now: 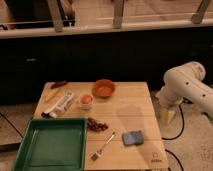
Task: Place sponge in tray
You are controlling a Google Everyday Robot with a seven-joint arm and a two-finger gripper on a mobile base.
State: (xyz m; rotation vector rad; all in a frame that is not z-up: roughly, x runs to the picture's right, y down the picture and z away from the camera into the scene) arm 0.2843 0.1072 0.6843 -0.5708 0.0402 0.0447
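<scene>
Task status: not started, as far as can be seen. The sponge lies flat on the desk, near the front right corner, just right of the fork and well apart from the tray. The tray sits at the front left corner, partly overhanging the desk edge, with nothing visible in it. The tool hangs off the right side of the desk, pointing downward, released and holding nothing. Remaining steps: approach, grasp, carry left past the fork, release over the tray. Sponge orientation: the long axis runs roughly left to right, close to parallel with the near desk edge. One short end faces the fork and tray, the other the right desk edge.
</scene>
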